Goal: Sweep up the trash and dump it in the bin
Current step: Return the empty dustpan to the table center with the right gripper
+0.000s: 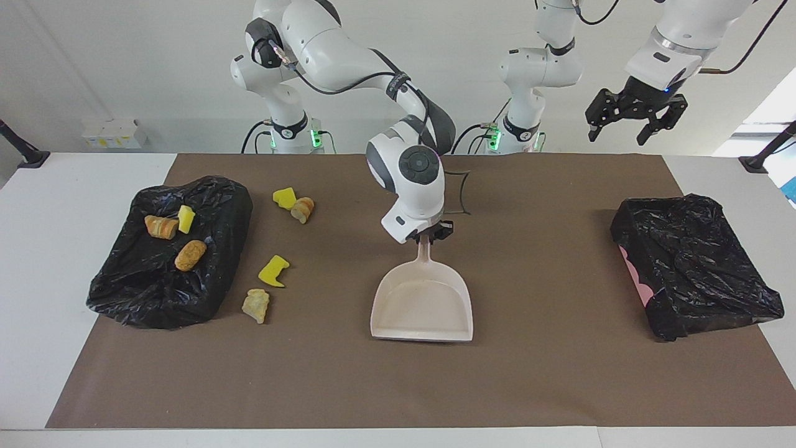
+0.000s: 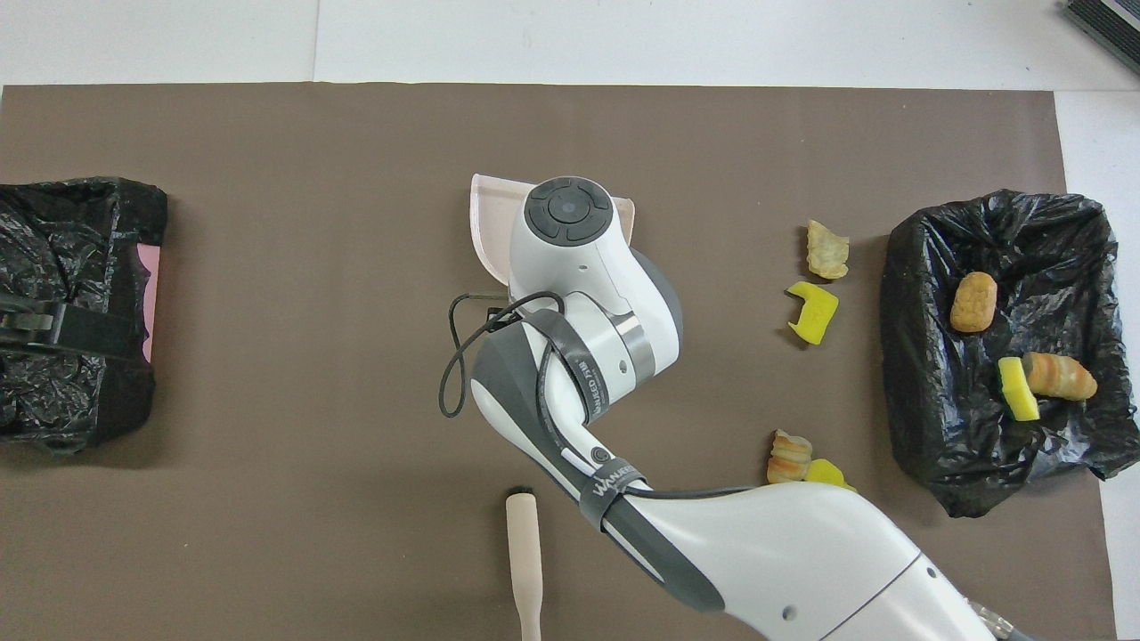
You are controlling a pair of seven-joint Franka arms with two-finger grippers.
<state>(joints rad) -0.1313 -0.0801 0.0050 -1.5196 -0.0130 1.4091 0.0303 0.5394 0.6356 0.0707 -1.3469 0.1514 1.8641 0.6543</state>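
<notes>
My right gripper (image 1: 429, 235) is shut on the handle of the beige dustpan (image 1: 423, 305), which sits low over the middle of the brown mat; in the overhead view only an edge of the dustpan (image 2: 488, 223) shows past the arm. Several trash chunks lie on the mat: a yellow one (image 1: 285, 197) (image 2: 824, 470) beside a tan one (image 1: 303, 210) (image 2: 789, 456), and farther out another yellow (image 1: 273, 271) (image 2: 813, 312) and tan one (image 1: 256, 305) (image 2: 826, 251). Three more chunks (image 1: 189, 255) lie in the black-lined bin (image 1: 155, 292) (image 2: 980, 445). My left gripper (image 1: 635, 117) waits open, raised.
A second black-lined bin (image 1: 693, 267) (image 2: 71, 374) stands at the left arm's end of the table. A brush with a pale handle (image 2: 524, 552) lies on the mat near the robots; the right arm hides it in the facing view.
</notes>
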